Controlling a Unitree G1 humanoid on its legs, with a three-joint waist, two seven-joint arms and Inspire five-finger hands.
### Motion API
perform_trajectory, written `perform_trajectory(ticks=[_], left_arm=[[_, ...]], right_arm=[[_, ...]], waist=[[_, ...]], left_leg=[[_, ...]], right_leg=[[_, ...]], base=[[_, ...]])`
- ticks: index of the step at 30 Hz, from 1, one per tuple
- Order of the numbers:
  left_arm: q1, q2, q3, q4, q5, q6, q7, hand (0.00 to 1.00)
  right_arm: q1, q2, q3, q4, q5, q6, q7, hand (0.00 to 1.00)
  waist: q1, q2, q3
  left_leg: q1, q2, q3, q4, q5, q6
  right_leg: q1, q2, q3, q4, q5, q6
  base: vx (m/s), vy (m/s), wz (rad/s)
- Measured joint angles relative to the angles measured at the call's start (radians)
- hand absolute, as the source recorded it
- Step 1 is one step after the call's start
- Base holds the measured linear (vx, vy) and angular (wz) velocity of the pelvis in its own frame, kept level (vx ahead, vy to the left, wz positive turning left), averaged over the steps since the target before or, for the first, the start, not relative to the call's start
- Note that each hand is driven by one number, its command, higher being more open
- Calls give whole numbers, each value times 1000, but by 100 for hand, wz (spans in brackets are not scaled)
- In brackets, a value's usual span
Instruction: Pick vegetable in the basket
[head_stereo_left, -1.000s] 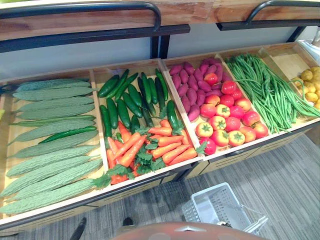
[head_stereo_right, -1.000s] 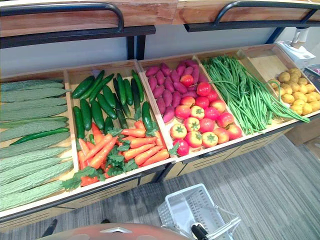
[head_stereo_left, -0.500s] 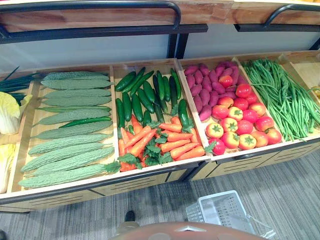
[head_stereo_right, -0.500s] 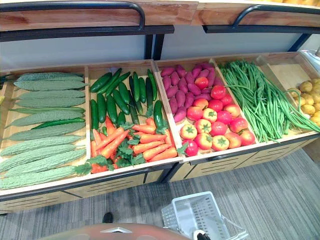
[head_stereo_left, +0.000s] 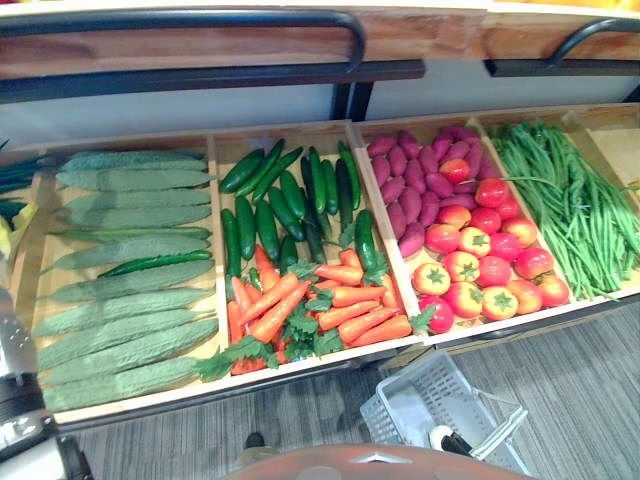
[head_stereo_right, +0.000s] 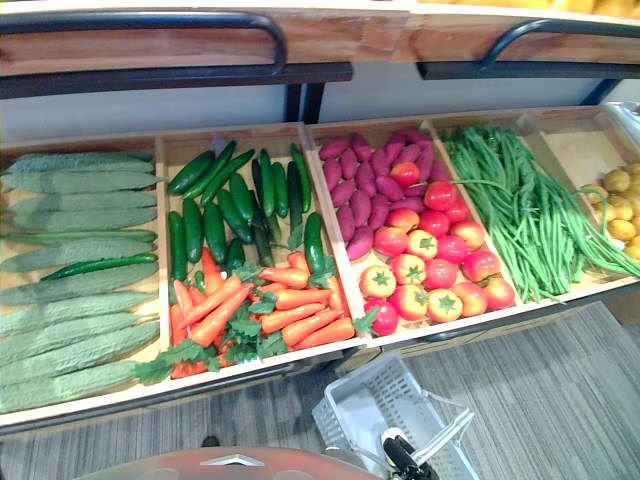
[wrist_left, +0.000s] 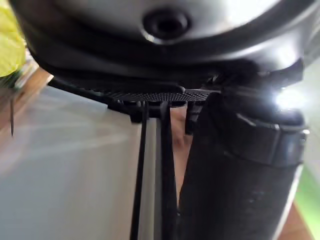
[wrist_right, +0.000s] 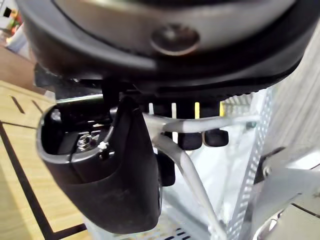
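1. The fingers (wrist_right: 190, 140) of the right hand (wrist_right: 112, 185) are curled over the white wire handle (wrist_right: 186, 165) of the basket (head_stereo_right: 362, 408). The thumb sits on the handle's other side, so I read this as a closed grip on the handle.
2. The basket is pale plastic with slotted walls. It is tilted below that hand, low in my head views, over the grey carpet floor (head_stereo_right: 560, 390) and just in front of the display shelf (head_stereo_right: 161, 215). I cannot tell whether it touches the floor.
3. Every vegetable I can see lies in the shelf's wooden compartments, beyond the basket and apart from the fingers.
4. From the robot's left to its right, the compartments hold:
   - bitter gourds (head_stereo_right: 75, 285) with one long green chilli (head_stereo_right: 95, 266) lying across them;
   - cucumbers (head_stereo_right: 215, 225) at the back and carrots (head_stereo_right: 290, 298) in front, in one compartment;
   - purple sweet potatoes (head_stereo_right: 350, 195) behind tomatoes (head_stereo_right: 430, 222);
   - green beans (head_stereo_right: 515, 205);
   - potatoes (head_stereo_right: 620, 205) at the far right.
5. The carrots and tomatoes at the shelf's front edge are the vegetables nearest the basket, and they do not touch it.
6. The left hand (wrist_left: 235, 175) shows very close in its own wrist view. I cannot tell whether it is open or closed.
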Motion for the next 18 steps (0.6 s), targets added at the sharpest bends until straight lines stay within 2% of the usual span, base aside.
perform_trajectory(ticks=[1,6,9,13,18], left_arm=[[5,-5,-30,3,-9,11,-11,100],[12,-5,-71,3,-49,40,-31,100],[56,-1,-114,-43,-76,46,-43,100],[199,-1,-238,-246,-78,50,-98,100],[299,-22,-340,-406,-80,50,-179,100]], right_arm=[[15,-15,-7,10,-3,10,0,0],[33,-34,-2,10,-4,16,14,0],[40,-34,-2,11,-4,16,19,0],[53,-29,-2,47,-4,14,21,0],[51,-32,-3,60,-4,6,21,0]], waist=[[10,22,-9],[29,43,-12],[30,42,-19],[55,20,-35],[59,22,-56]], left_leg=[[-4,23,-7,30,-15,-5],[-6,35,0,44,-16,-6],[-7,25,0,45,-24,-5],[-13,5,8,56,-37,-4],[-39,-7,7,74,-37,-2]], right_leg=[[11,19,1,6,-1,-3],[13,32,0,5,-7,-13],[14,22,0,5,-6,-11],[18,7,6,-1,2,1],[12,-5,8,-9,18,9]], base=[[68,-72,14],[9,-26,3],[-46,37,4],[-49,46,1],[-36,43,1]])
